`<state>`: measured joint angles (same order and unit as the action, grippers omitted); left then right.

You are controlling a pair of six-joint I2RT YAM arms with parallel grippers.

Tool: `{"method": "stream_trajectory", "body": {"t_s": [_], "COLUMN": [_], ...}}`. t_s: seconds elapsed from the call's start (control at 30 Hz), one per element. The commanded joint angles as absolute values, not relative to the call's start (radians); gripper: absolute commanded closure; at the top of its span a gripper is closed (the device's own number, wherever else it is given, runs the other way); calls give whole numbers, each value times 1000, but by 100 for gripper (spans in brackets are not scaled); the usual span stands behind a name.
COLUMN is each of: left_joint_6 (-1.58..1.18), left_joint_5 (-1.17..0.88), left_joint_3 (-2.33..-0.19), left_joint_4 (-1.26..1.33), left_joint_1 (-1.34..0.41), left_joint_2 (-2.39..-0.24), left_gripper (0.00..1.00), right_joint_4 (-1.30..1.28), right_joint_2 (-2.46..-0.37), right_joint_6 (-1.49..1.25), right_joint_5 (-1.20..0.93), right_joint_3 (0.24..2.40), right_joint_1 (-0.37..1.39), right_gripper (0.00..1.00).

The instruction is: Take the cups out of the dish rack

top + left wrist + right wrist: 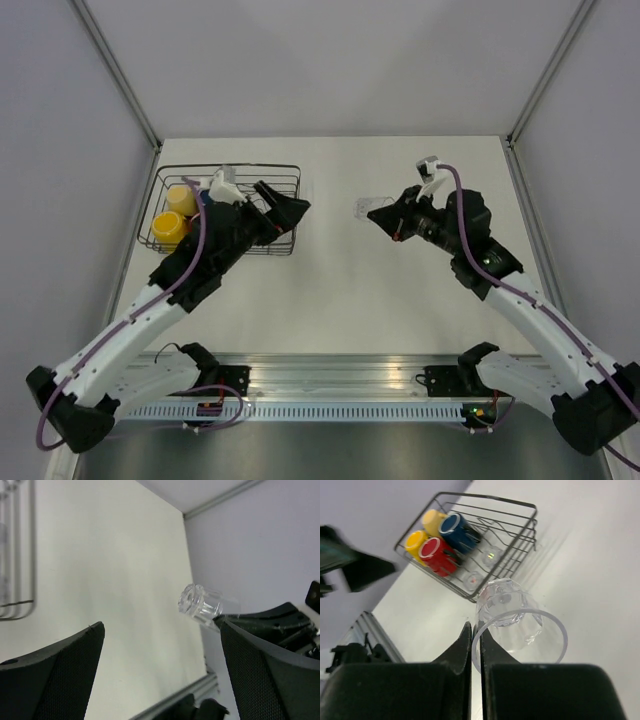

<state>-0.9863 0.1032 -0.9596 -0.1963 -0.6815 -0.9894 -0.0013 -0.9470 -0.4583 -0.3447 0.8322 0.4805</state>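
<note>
The black wire dish rack [230, 167] stands at the back left. In the right wrist view the rack [490, 499] holds a red mug [437, 555], a blue mug [457, 530], a bright yellow mug [416, 541], a pale yellow mug [432, 519] and two clear tumblers [491, 556]. My right gripper [476, 630] is shut on the rim of a third clear tumbler [512, 615] and holds it tilted above the table right of the rack [368, 208]. My left gripper [285, 212] is open and empty at the rack's right end, and its camera sees the held tumbler [202, 604].
The white table [330, 290] runs between grey walls, with a metal rail [330, 375] at the near edge. The left arm lies across the rack's front half and hides the red mug in the top view.
</note>
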Motion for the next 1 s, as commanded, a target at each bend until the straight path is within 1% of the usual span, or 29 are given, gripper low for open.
{"method": "stream_trajectory", "body": {"t_s": [0.0,0.03,0.1,0.13,0.2,0.23,0.4,0.53,0.63,0.83,0.97], "left_joint_6": [-761,-734,-668,-628,-588,-566,-485,-450,-442,-437,-439], "left_joint_5": [390,397,416,416,402,391,380,399,400,396,391], "left_joint_3": [-1011,-1018,-1061,-1077,-1118,-1132,-1196,-1187,-1175,-1147,-1137], "left_joint_4": [-463,-483,-543,-599,-647,-700,-842,-882,-893,-899,-897], "left_joint_1": [-681,-681,-681,-681,-681,-681,-681,-681,-681,-681,-681], "left_joint_2": [-852,-836,-810,-789,-769,-752,-706,-657,-626,-615,-618], "left_gripper": [0,0,0,0,0,0,0,0,0,0,0], "right_joint_4": [-227,-250,-311,-374,-420,-445,-584,-698,-742,-837,-871], "right_joint_2": [-1096,-1170,-1245,-1325,-1402,-1473,-1675,-1863,-1972,-2153,-2244], "right_joint_6": [-330,-319,-304,-287,-270,-261,-215,-189,-170,-143,-121], "right_joint_5": [-223,-171,-144,-106,-57,-35,84,172,221,276,281], "right_joint_3": [989,1018,1107,1182,1250,1284,1492,1676,1755,1949,2035], "right_joint_1": [482,482,485,486,494,500,538,580,592,617,624], "right_gripper": [100,100,100,100,99,99,100,100,100,100,100]}}
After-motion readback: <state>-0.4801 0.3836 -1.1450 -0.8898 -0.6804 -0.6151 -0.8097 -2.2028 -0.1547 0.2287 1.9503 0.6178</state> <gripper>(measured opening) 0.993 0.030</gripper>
